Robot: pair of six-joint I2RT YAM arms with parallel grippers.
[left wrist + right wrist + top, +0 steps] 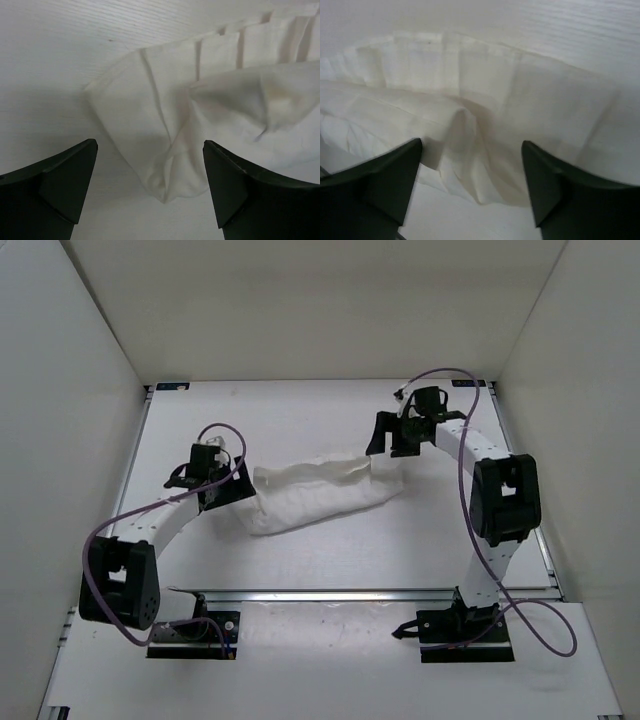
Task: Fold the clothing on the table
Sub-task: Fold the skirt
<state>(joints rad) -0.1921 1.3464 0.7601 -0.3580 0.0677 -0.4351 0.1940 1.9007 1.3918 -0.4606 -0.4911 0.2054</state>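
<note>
Lying bunched on table (300,415): clothing (320,496) | left end effector (150,148) released | right end effector (471,146) released

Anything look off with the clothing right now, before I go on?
Nothing damaged. The clothing lies as a rumpled band, slanted across the table; at its left end the layers bunch and their edges don't line up.

1 camera hangs high behind the arms, looking down on the whole table (330,430). 2 wrist cameras sit close above the clothing (315,498), peering past the left fingers (55,185) and the right fingers (375,180) at its opposite ends; all 3 share it.
</note>
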